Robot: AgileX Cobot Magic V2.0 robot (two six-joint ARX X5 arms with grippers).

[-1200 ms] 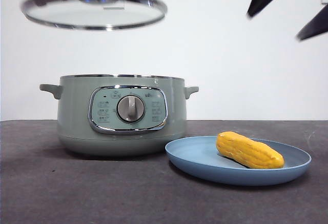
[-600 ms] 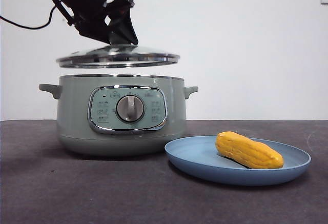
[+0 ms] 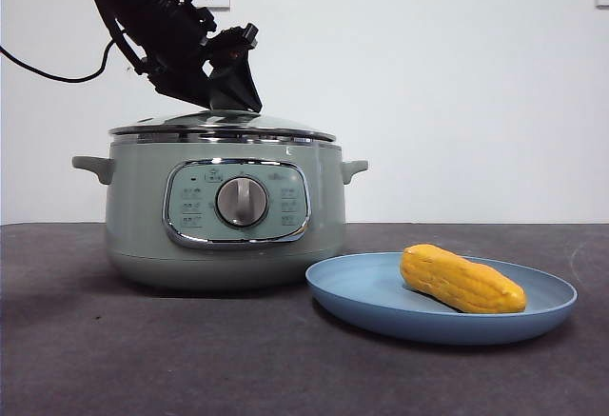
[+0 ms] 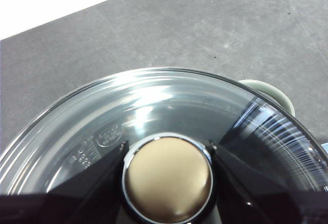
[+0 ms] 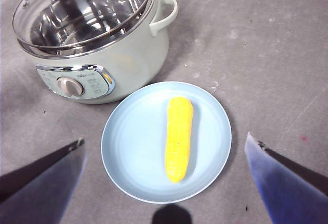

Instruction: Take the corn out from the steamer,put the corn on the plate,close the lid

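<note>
The glass lid [image 3: 276,130] lies on the rim of the sage-green steamer [image 3: 143,216]. My left gripper [image 3: 225,100] comes down from the upper left and is shut on the lid's round knob [image 4: 168,179], one black jaw on each side. The yellow corn [image 3: 461,280] lies on the light-blue plate [image 3: 362,297] to the right of the steamer. My right gripper [image 5: 164,139] hangs open and empty high above the plate; its wrist view shows the corn [image 5: 179,137], the plate [image 5: 128,147], the steamer [image 5: 138,60] and the lid [image 5: 102,8].
The dark grey table [image 3: 143,359] runs to a white wall behind. One of the steamer's side handles [image 4: 271,92] sticks out past the lid. A black cable [image 3: 57,75] hangs from the left arm.
My left gripper has brought the lid down from high above onto the steamer's rim. The right gripper's jaws have left the top right of the front view.
</note>
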